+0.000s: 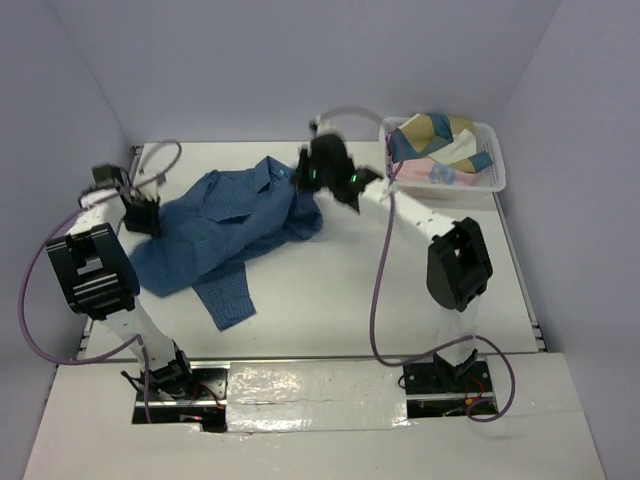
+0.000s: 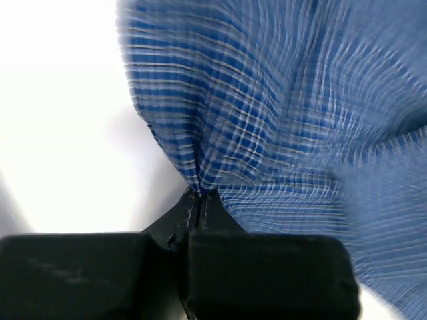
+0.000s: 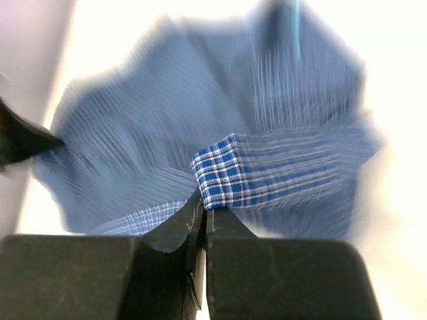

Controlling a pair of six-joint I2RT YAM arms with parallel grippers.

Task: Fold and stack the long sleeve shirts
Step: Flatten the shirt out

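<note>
A blue fine-checked long sleeve shirt [image 1: 225, 225] lies spread and crumpled across the left middle of the white table, one sleeve trailing toward the near side. My left gripper [image 1: 143, 222] is shut on the shirt's left edge; the left wrist view shows the cloth [image 2: 267, 113] pinched at the fingertips. My right gripper [image 1: 312, 185] is shut on the shirt's right part near the collar; the right wrist view shows a checked fold [image 3: 223, 175] clamped between the jaws, the rest blurred.
A white basket [image 1: 495, 178] holding several folded cloths stands at the back right. The enclosure's walls run along the back and sides. A purple cable [image 1: 378, 290] hangs beside the right arm.
</note>
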